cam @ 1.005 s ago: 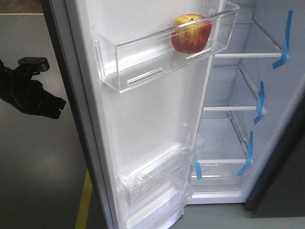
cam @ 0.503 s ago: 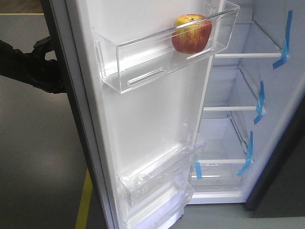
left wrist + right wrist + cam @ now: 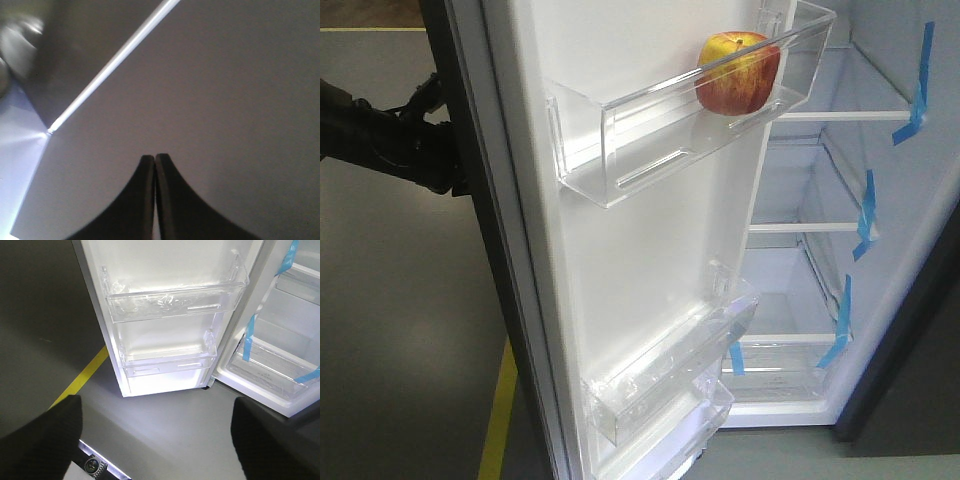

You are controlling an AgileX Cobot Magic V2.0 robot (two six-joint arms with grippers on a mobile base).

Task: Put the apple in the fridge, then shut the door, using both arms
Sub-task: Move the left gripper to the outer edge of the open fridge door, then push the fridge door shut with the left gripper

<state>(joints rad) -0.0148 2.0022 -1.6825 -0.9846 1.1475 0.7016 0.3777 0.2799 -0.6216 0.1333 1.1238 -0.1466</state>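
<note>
The apple (image 3: 738, 72), red and yellow, rests in the top clear bin of the open door (image 3: 620, 260). The door's white lining faces the front camera. My left arm (image 3: 380, 135) reaches in from the left against the door's dark outer side, its tip hidden behind the door edge. In the left wrist view the left gripper (image 3: 154, 158) is shut, empty, and close to the flat grey door face (image 3: 225, 90). The right gripper (image 3: 156, 405) is open over the floor, below the door's lower bins (image 3: 172, 302), and holds nothing.
Inside the fridge (image 3: 820, 230) are white shelves with blue tape strips (image 3: 918, 85) along their right side. A yellow line (image 3: 498, 410) runs on the grey floor by the door's foot. Part of the robot base (image 3: 95, 465) shows under the right gripper.
The left arm moved right, from out in the open to the door's outer face. The door, with the apple in its bin, has swung a little toward the fridge.
</note>
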